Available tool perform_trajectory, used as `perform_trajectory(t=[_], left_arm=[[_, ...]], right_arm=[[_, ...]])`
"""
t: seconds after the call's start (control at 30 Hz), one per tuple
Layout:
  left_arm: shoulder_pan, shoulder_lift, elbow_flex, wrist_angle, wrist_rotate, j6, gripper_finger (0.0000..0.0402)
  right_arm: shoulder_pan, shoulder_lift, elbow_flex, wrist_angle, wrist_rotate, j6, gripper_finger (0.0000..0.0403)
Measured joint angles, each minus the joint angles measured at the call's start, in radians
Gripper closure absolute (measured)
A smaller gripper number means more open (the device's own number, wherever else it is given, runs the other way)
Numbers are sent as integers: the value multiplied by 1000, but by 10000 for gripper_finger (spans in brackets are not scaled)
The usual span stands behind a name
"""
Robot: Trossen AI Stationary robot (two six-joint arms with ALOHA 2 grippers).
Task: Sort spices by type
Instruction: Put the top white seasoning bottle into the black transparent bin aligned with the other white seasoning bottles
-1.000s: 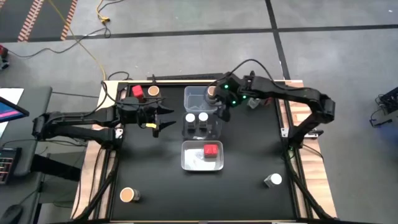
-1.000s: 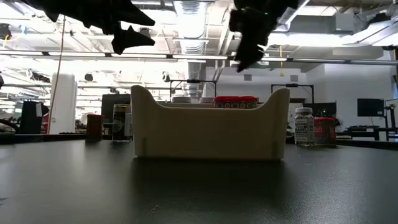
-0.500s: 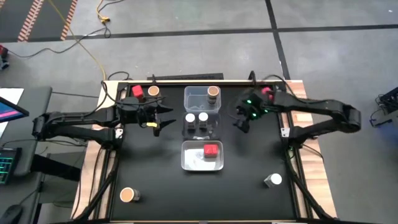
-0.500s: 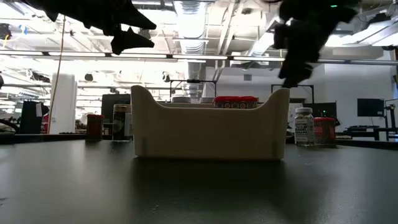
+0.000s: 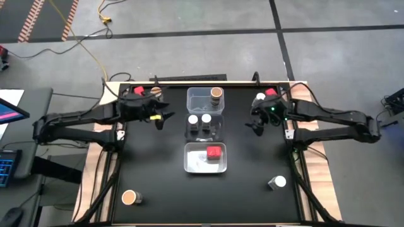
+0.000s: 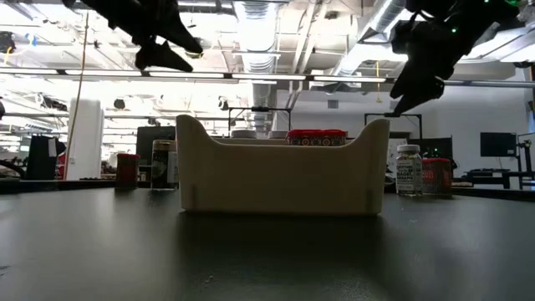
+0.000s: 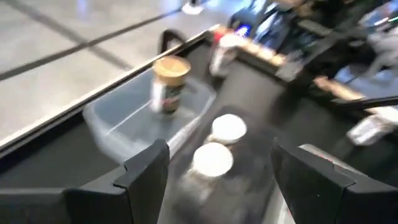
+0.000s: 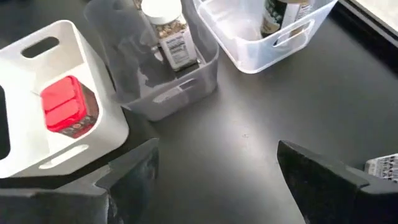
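Observation:
In the high view three bins stand in a row at mid-table. The far clear bin point(image 5: 197, 101) holds a tan-topped jar point(image 5: 216, 93). The middle bin point(image 5: 214, 128) has two white-topped jars point(image 5: 199, 118). The near white bin point(image 5: 192, 161) holds a red-topped jar point(image 5: 214, 152). Loose jars stand on the table: red point(image 5: 139, 91) and tan point(image 5: 154, 92) at far left, white point(image 5: 260, 98) and red point(image 5: 271, 92) at far right, tan point(image 5: 129, 197) near left, white point(image 5: 276, 183) near right. My left gripper point(image 5: 162, 116) hovers open left of the bins. My right gripper point(image 5: 255, 125) hovers open right of them.
Bare black tabletop lies on both sides of the bin row and along the near edge. Wooden table rims point(image 5: 290, 126) run along the left and right sides. In the low view the white bin point(image 6: 282, 171) blocks sight of the other bins.
My right gripper has swung away from the far clear bin toward the table's right edge, leaving the tan-topped jar standing in that bin. My left gripper has drawn a little toward the far left corner. No jar or bin has shifted.

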Motion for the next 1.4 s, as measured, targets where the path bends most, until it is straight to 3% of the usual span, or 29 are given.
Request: perform_trajectory(t=[0.3, 0.43, 0.93, 1.23, 1.4], left_arm=[[161, 112, 288, -367, 14, 50, 136], [204, 168, 377, -447, 25, 32, 136], [211, 240, 390, -440, 16, 25, 134], [211, 241, 389, -448, 12, 68, 63], [209, 241, 389, -447, 14, 33, 50]], right_arm=[[-6, 87, 0, 24, 0, 57, 51], [-2, 120, 0, 28, 0, 74, 51], [-5, 135, 0, 29, -1, 72, 51], [-73, 135, 0, 77, 4, 79, 51], [-137, 135, 0, 120, 7, 84, 51]])
